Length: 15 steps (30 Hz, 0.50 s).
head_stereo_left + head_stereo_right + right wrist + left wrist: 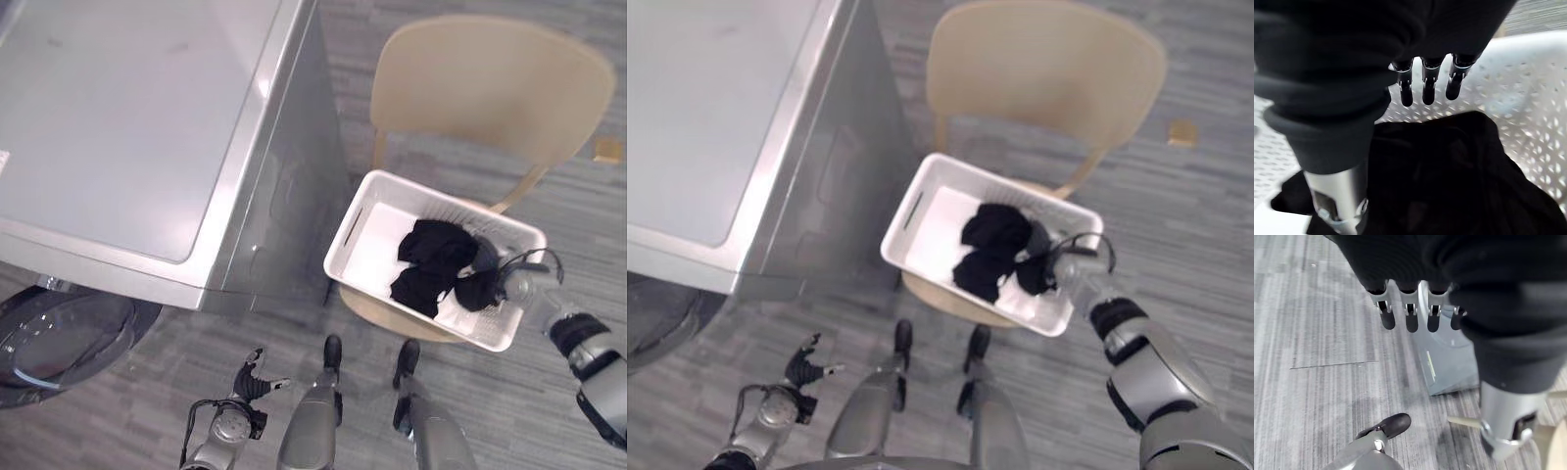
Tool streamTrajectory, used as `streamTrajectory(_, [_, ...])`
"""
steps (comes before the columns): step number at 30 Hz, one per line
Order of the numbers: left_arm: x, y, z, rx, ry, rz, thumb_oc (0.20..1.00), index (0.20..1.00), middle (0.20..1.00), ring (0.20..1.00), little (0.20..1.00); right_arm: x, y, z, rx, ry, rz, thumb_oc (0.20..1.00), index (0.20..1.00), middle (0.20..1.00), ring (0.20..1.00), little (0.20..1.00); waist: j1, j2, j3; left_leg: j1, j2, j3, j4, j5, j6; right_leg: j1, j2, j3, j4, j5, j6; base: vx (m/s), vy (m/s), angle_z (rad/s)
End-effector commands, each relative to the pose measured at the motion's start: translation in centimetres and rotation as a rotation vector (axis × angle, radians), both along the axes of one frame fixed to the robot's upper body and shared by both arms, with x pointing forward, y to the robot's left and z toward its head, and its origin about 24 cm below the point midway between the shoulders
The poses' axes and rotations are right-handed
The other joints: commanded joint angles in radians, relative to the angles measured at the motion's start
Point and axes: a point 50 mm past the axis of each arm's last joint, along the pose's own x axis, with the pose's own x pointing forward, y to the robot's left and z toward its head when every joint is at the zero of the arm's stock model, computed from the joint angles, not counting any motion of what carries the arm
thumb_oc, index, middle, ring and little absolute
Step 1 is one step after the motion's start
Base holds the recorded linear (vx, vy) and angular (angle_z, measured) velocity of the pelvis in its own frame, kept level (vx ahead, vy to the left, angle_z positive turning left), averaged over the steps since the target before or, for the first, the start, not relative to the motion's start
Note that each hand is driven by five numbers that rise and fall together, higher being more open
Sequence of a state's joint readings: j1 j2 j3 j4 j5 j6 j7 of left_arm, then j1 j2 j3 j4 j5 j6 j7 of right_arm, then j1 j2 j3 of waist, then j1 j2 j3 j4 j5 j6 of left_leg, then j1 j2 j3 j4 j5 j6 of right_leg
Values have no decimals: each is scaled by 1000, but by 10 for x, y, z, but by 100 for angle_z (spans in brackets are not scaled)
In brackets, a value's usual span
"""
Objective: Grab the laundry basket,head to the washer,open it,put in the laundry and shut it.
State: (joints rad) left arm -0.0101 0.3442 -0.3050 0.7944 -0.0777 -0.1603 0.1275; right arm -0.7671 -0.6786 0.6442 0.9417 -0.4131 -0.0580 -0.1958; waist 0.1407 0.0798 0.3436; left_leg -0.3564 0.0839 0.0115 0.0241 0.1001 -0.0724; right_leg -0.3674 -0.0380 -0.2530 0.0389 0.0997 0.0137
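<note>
Laundry (pixel 432 264), a pile of black clothes, lies inside the white basket (pixel 364 250). It is bunched up toward the basket's right end, and the left end of the basket floor is bare. The basket has little holes in its walls and a slot handle in its left end wall. It sits on the seat of a tan chair (pixel 490 83). The chair's round back rises behind the basket.

The right hand (pixel 1422 81) is inside the basket, just over the black clothes at the right end. In the right wrist view its fingers (pixel 1406 88) point straight out above the cloth, with the basket's holey wall behind them. They are not curled round anything, so this hand is open. The thumb reaches down beside the black cloth, and whether it touches the cloth cannot be told.

The washer (pixel 147 127), a big grey box with a flat top, stands to the left of the chair, just beside the basket's left end. Its round door (pixel 59 343) hangs open at the lower left, low by the floor.

The left hand (pixel 257 377) hangs low near the grey striped floor (pixel 549 157), below the washer's front corner and well apart from the basket. Its fingers (pixel 1410 318) are straight and loose, and it holds nothing.
</note>
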Motion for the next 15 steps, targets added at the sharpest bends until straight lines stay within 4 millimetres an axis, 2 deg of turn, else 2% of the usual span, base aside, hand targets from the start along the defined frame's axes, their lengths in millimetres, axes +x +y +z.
streamTrajectory(1, [10, 16, 10, 10, -64, 64, 1000, 1000, 1000, 1000, 1000, -1, -14, -3, -112, 16, -46, 1000, 1000, 1000, 1000, 1000, 3, -28, -16, -47, -43, -32, -38, 28, -8, -59, -46, 44, 126, -162, 66, -68, -18, 17])
streamTrajectory(3, [20, 15, 14, 3, -84, 67, 1000, 1000, 1000, 1000, 1000, -2, -19, -8, -95, 42, -92, 1000, 1000, 1000, 1000, 1000, 15, -16, -5, -70, -48, -43, -46, 41, -12, -86, -47, 35, 142, -165, 63, -51, -43, 28])
streamTrajectory(4, [27, 12, 17, 3, -96, 56, 1000, 1000, 1000, 1000, 1000, -4, -16, -19, -48, 80, -116, 1000, 1000, 1000, 1000, 1000, 23, -6, 2, -80, -51, -55, -54, 53, -14, -101, -46, 30, 155, -171, 60, -29, -48, 27])
streamTrajectory(6, [30, 10, 18, 1, -96, 52, 1000, 1000, 1000, 1000, 1000, -5, -12, -23, -18, 88, -117, 1000, 1000, 1000, 1000, 1000, 26, -4, 2, -81, -53, -60, -60, 57, -16, -101, -48, 28, 158, -174, 59, -10, -31, 22])
streamTrajectory(7, [31, 8, 18, 3, -95, 43, 1000, 1000, 1000, 1000, 1000, -5, -7, -27, 29, 96, -119, 893, 893, 893, 893, 893, 27, -3, 0, -79, -56, -64, -64, 58, -16, -98, -49, 25, 159, -175, 59, 9, -20, 18])
streamTrajectory(8, [33, 5, 18, 2, -95, 34, 1000, 1000, 1000, 1000, 1000, -4, 1, -28, 96, 85, -108, 564, 564, 564, 564, 564, 26, -2, -2, -73, -58, -69, -67, 59, -16, -93, -48, 24, 160, -176, 59, 22, -12, 12])
streamTrajectory(9, [34, 3, 18, 0, -96, 27, 1000, 1000, 1000, 1000, 1000, -4, 7, -29, 162, 79, -101, 200, 200, 200, 200, 200, 26, -4, -4, -67, -60, -70, -71, 60, -17, -81, -48, 23, 152, -177, 59, 17, -4, 11])
streamTrajectory(10, [34, 3, 18, 0, -96, 27, 1000, 1000, 1000, 1000, 1000, -4, 7, -29, 162, 79, -102, 200, 200, 200, 200, 200, 26, -4, -4, -66, -60, -70, -71, 60, -17, -80, -48, 23, 152, -177, 59, 15, 3, 11])
streamTrajectory(11, [34, 1, 18, -6, -95, 24, 1000, 1000, 1000, 1000, 1000, -5, 15, -32, 262, 68, -101, 200, 200, 200, 200, 200, 23, -5, -6, -58, -60, -71, -76, 59, -18, -70, -48, 25, 144, -176, 60, 15, 35, 10])
streamTrajectory(12, [34, -2, 17, -15, -93, 21, 1000, 1000, 1000, 1000, 1000, -8, 27, -35, 455, 38, -105, 200, 200, 200, 200, 200, 15, -10, -11, -38, -62, -67, -81, 52, -18, -44, -48, 27, 128, -173, 63, 22, 51, 11])
streamTrajectory(13, [33, -3, 17, -20, -92, 16, 1000, 1000, 1000, 1000, 1000, -11, 31, -38, 549, 26, -110, 200, 200, 200, 200, 200, 11, -14, -15, -26, -61, -64, -84, 48, -19, -29, -49, 28, 118, -172, 64, 52, 86, 7])
streamTrajectory(14, [30, -4, 16, -31, -85, 16, 1000, 1000, 1000, 1000, 1000, -18, 45, -37, 797, -23, -88, 200, 200, 200, 200, 200, -7, -31, -29, 17, -58, -53, -90, 33, -17, 19, -50, 29, 93, -167, 70, 87, 95, 6])
streamTrajectory(15, [27, -4, 16, -38, -78, 15, 1000, 1000, 1000, 1000, 1000, -27, 54, -35, 931, -47, -45, 200, 200, 200, 200, 200, -21, -45, -47, 43, -56, -45, -95, 23, -14, 54, -50, 32, 70, -160, 76, 130, 100, 5])
